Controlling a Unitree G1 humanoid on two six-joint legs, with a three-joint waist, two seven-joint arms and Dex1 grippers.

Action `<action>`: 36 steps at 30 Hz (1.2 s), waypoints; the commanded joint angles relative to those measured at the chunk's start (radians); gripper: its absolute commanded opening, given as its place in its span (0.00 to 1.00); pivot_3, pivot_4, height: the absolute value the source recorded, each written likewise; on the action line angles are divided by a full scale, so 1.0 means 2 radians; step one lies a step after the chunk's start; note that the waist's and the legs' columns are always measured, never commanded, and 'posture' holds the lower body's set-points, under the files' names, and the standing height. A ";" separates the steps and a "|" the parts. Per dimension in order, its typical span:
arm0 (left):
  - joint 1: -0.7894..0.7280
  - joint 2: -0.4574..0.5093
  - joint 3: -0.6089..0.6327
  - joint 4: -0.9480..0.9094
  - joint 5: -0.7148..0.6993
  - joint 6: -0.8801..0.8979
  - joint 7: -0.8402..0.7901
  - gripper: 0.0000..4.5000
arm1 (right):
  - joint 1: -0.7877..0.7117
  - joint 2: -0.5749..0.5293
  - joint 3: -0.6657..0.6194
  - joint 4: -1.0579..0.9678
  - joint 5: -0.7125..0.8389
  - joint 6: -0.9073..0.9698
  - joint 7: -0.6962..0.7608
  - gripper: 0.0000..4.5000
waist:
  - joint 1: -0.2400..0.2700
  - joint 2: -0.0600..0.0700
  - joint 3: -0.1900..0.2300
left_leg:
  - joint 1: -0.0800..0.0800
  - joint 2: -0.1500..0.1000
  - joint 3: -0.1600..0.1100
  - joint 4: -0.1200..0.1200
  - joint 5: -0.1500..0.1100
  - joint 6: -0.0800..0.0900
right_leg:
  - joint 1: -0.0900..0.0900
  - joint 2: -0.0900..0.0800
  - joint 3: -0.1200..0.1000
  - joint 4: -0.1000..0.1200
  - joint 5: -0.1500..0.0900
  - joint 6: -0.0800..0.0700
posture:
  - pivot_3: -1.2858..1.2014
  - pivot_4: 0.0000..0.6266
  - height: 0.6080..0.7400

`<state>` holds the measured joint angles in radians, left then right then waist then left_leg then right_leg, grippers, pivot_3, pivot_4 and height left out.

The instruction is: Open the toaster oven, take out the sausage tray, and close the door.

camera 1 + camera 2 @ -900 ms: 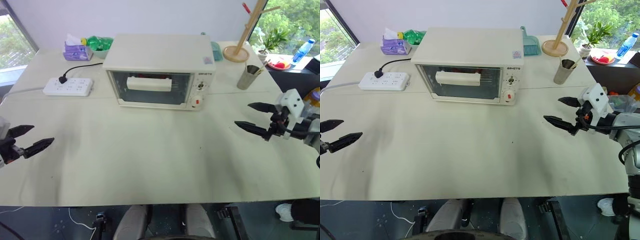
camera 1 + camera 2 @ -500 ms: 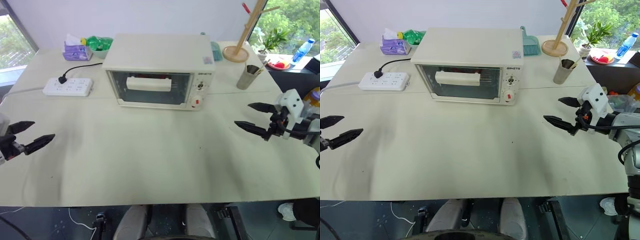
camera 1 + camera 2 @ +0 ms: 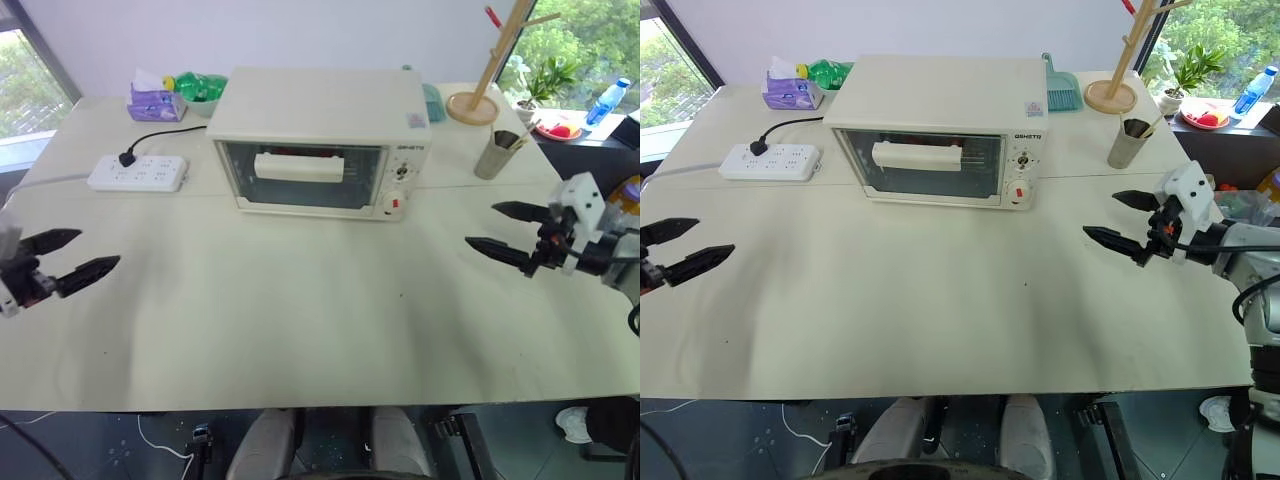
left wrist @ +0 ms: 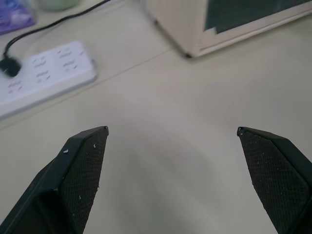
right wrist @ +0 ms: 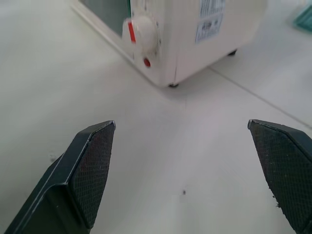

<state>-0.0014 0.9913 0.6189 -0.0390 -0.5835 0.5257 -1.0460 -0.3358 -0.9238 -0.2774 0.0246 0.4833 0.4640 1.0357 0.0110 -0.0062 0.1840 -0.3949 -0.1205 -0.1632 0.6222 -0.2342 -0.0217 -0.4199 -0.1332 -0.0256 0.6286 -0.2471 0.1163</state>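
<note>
The cream-white toaster oven (image 3: pixel 320 110) stands at the back middle of the table. Its glass door (image 3: pixel 300 185) is shut, with the white bar handle (image 3: pixel 298 166) across it. Behind the glass and handle the sausage tray cannot be made out; a hint of red shows above the handle. My left gripper (image 3: pixel 100 249) hovers open and empty over the table's left edge, far from the oven. My right gripper (image 3: pixel 480 224) hovers open and empty to the oven's right. The left wrist view has my left gripper (image 4: pixel 171 130) facing the oven's lower left corner (image 4: pixel 190 46). The right wrist view has my right gripper (image 5: pixel 181 123) facing the knob panel (image 5: pixel 144 29).
A white power strip (image 3: pixel 136 172) with a black plug lies left of the oven, with a tissue pack (image 3: pixel 152 100) and green bottle (image 3: pixel 195 85) behind it. A metal cup (image 3: pixel 495 153), wooden stand (image 3: pixel 475 100) and teal brush (image 3: pixel 1060 90) sit at the back right.
My left gripper has moved a little inward and forward over the table. The right gripper has barely shifted. Both stay open; the oven door stays shut.
</note>
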 commanded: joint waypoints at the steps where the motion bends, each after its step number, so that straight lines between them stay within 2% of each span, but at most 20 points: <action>1: -0.040 0.014 -0.021 -0.047 -0.041 0.030 -0.010 0.99 | -0.036 0.000 0.003 -0.059 0.035 0.042 -0.008 1.00 | 0.000 0.000 0.000 | 0.000 0.000 0.000 0.000 0.000 0.000 | 0.000 0.000 0.000 0.000 0.000 0.000 | 0.52 0.24 1.00; 8: -0.166 0.014 -0.121 -0.058 -0.074 0.068 -0.041 0.99 | -0.090 0.055 0.064 -0.144 0.064 0.104 -0.051 1.00 | -0.002 0.000 0.000 | 0.000 0.000 0.000 0.000 0.000 0.000 | 0.000 0.000 0.000 0.000 0.000 0.000 | 0.52 0.24 1.00; 15: -0.255 -0.008 -0.189 -0.028 -0.064 0.067 -0.061 0.99 | -0.145 0.150 0.153 -0.116 0.019 0.087 -0.093 1.00 | -0.006 0.000 0.000 | 0.000 0.000 0.000 0.000 0.000 0.000 | 0.000 0.001 0.000 0.001 0.000 0.000 | 0.52 0.24 1.00; 21: -0.270 -0.013 -0.203 -0.022 -0.055 0.063 -0.067 0.99 | -0.188 0.210 0.201 -0.040 -0.030 0.046 -0.099 1.00 | -0.015 -0.001 0.000 | 0.000 -0.001 0.000 0.000 0.000 0.000 | 0.000 0.001 0.000 0.001 0.000 0.000 | 0.52 0.24 1.00; 25: -0.269 -0.011 -0.198 -0.024 -0.054 0.064 -0.065 0.99 | -0.209 0.232 0.209 -0.002 -0.047 0.027 -0.091 1.00 | -0.015 -0.001 0.000 | 0.000 0.000 -0.001 0.000 0.001 -0.001 | -0.001 0.001 0.000 0.002 0.000 0.000 | 0.52 0.24 1.00; 36: -0.262 -0.011 -0.190 -0.020 -0.048 0.063 -0.054 0.99 | -0.237 0.277 0.221 0.011 -0.060 0.010 -0.075 1.00 | -0.016 -0.001 0.000 | 0.000 0.000 -0.001 0.000 0.001 -0.002 | -0.001 0.002 0.000 0.002 0.001 -0.001 | 0.52 0.24 1.00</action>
<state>-0.5219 0.9574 0.2046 -0.0737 -0.6838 0.6663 -1.1551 -0.7732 -0.3796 0.1713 0.0641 0.3635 0.5111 0.8808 -0.0201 -0.0075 0.1839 -0.3946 -0.1207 -0.1657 0.6221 -0.2311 -0.0259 -0.4226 -0.1297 -0.0249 0.6328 -0.2447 0.1148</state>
